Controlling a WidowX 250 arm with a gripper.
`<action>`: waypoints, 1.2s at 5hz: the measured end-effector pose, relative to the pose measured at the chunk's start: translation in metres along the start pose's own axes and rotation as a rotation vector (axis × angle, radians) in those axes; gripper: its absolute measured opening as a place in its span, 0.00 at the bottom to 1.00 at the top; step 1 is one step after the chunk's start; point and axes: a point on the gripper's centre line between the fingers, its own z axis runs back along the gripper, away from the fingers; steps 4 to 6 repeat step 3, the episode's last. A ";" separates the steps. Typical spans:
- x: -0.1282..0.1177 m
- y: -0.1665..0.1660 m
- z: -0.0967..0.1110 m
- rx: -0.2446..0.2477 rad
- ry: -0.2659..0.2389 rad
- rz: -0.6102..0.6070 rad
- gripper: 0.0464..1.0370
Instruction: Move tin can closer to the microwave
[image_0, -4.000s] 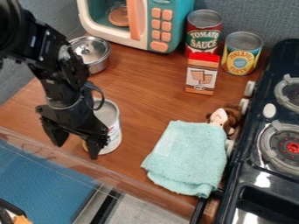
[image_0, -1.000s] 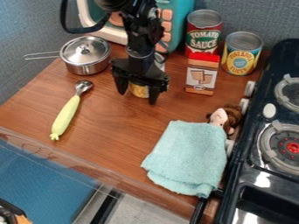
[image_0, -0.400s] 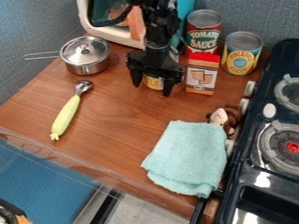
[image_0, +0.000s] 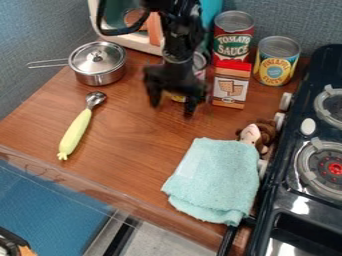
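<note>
My spread, black two-finger tool (image_0: 172, 109) hangs before the teal-and-cream plastic microwave (image_0: 137, 42); near the microwave stands a silver-topped cylindrical tin can (image_0: 200, 64).

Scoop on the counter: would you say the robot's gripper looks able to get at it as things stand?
Probably yes: the scoop lies uncovered on the counter, with nothing standing between it and the gripper, though I cannot tell whether the gripper is holding the tin can.
</note>
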 end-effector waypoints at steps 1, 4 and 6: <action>-0.017 0.006 0.038 -0.040 -0.049 0.009 0.96; -0.044 0.015 0.093 -0.068 0.022 0.000 0.96; -0.044 0.015 0.093 -0.068 0.022 0.000 0.96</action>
